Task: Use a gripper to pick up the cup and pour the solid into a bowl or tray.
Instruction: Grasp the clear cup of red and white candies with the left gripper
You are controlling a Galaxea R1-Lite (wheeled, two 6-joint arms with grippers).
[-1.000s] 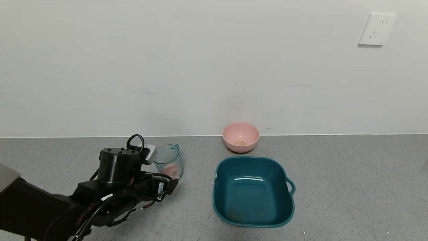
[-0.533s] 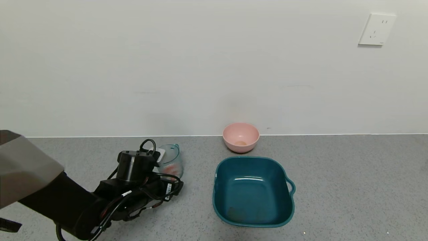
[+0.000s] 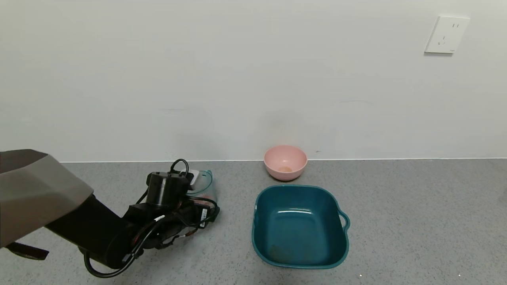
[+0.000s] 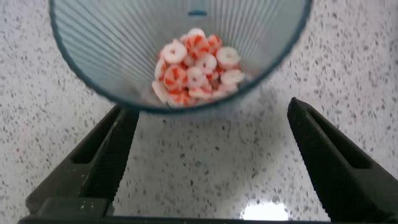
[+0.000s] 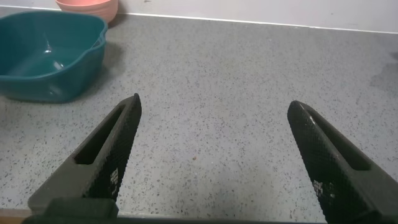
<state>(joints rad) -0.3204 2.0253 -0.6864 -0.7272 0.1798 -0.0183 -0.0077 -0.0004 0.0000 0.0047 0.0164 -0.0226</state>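
The pale blue-green ribbed cup point(image 3: 204, 184) stands on the grey counter, left of the dark teal basin point(image 3: 300, 226). My left arm covers most of it in the head view. In the left wrist view I look into the cup point(image 4: 124, 56) and see the white and orange-red discs point(image 4: 196, 68) at its bottom. My left gripper point(image 4: 211, 106) is open, its fingers point(image 4: 106, 155) wide apart just short of the cup, with one tip close to the cup wall. My right gripper point(image 5: 214, 102) is open and empty over bare counter, out of the head view.
A small pink bowl point(image 3: 285, 161) stands by the wall behind the basin. The basin point(image 5: 43, 59) and pink bowl point(image 5: 87, 7) also show far off in the right wrist view. A white socket point(image 3: 446, 35) is on the wall.
My left arm has moved forward and right toward the cup, now covering more of it. The cup, basin and pink bowl have not moved.
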